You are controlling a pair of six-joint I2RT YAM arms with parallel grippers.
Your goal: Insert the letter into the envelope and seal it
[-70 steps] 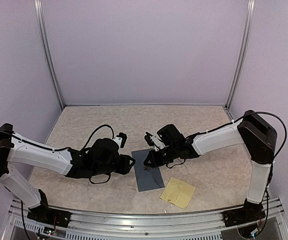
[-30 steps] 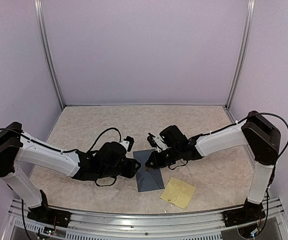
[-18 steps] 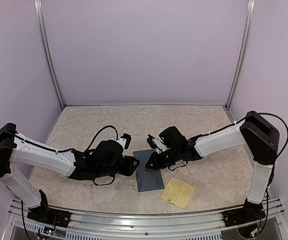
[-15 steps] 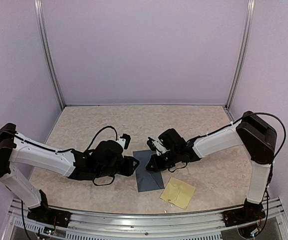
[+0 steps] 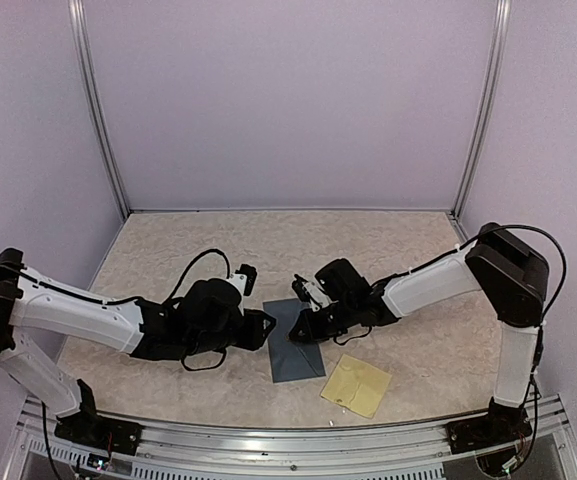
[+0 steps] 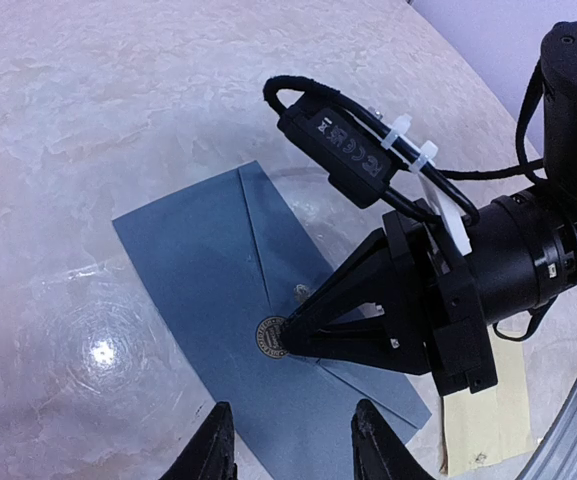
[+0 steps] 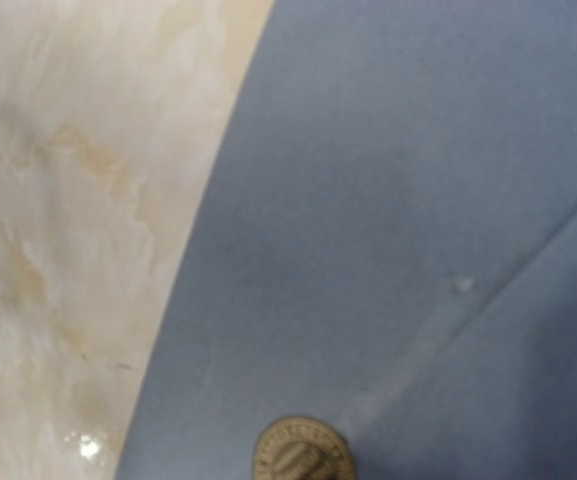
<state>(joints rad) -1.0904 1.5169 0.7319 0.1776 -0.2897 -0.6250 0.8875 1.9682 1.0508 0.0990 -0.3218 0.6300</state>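
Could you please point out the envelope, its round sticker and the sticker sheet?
envelope (image 6: 203,270): left wrist view, bare blue face.
round sticker (image 7: 303,452): right wrist view, its face.
sticker sheet (image 5: 356,385): top view, its middle.

the top view looks down from high behind the near edge onto the table (image 5: 168,250). the left wrist view looks slantwise across the envelope (image 6: 198,270) toward the right pincer (image 6: 291,339). the right wrist view hangs close over that envelope; both wrist views share its round sticker (image 7: 303,452).
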